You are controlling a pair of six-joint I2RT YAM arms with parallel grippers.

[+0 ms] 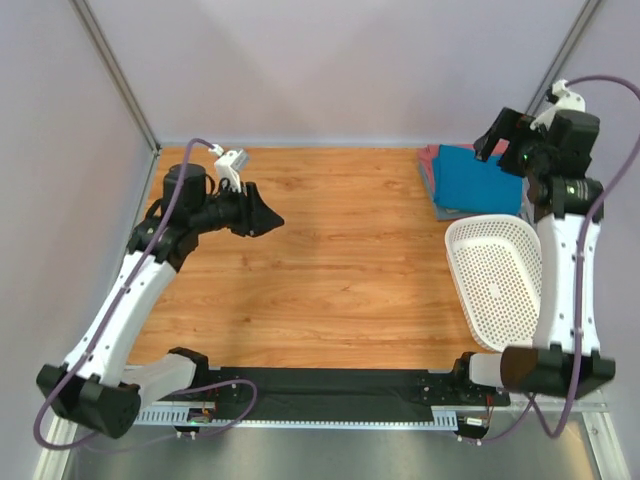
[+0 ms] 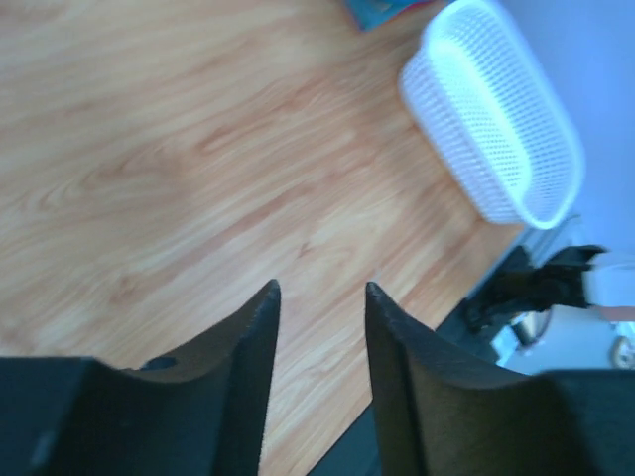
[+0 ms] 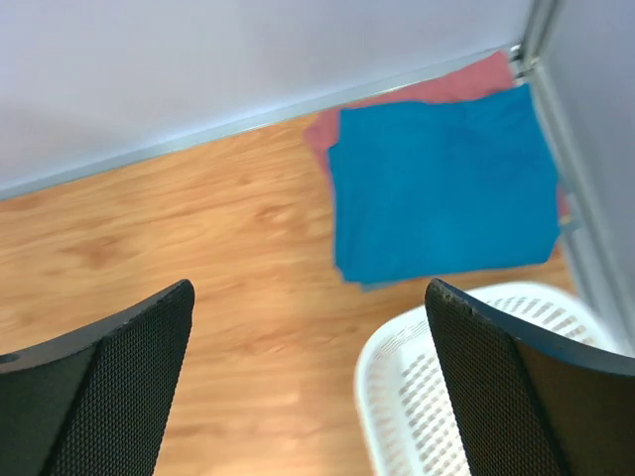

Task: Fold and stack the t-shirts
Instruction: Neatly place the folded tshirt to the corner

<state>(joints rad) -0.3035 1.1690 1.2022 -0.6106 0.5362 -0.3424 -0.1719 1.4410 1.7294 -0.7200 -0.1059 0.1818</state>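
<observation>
So the t-shirts (image 1: 468, 182) sit in a folded pile right in the far right corner of the table (image 1: 330, 280). The teal-blue one (image 3: 442, 183) is on top, the salmon-red one (image 3: 466, 81) pokes out underneath along the far and left sides, and there's a thin greyer-blue sliver (image 1: 442, 210) showing at the near edge of the pile.

The white basket (image 1: 470, 240) sits just beside the pile on its near side, along the right edge of the table. I can't tell if it touches the cloth.

The right gripper (image 3: 310, 288) hangs above that corner with its fingers spread wide and nothing between them, only the shirts and the basket rim below.

The left gripper (image 2: 320, 290) is over the left part of the table, well apart from the pile. Its fingers are a little apart and it holds nothing, with bare wood under it.
</observation>
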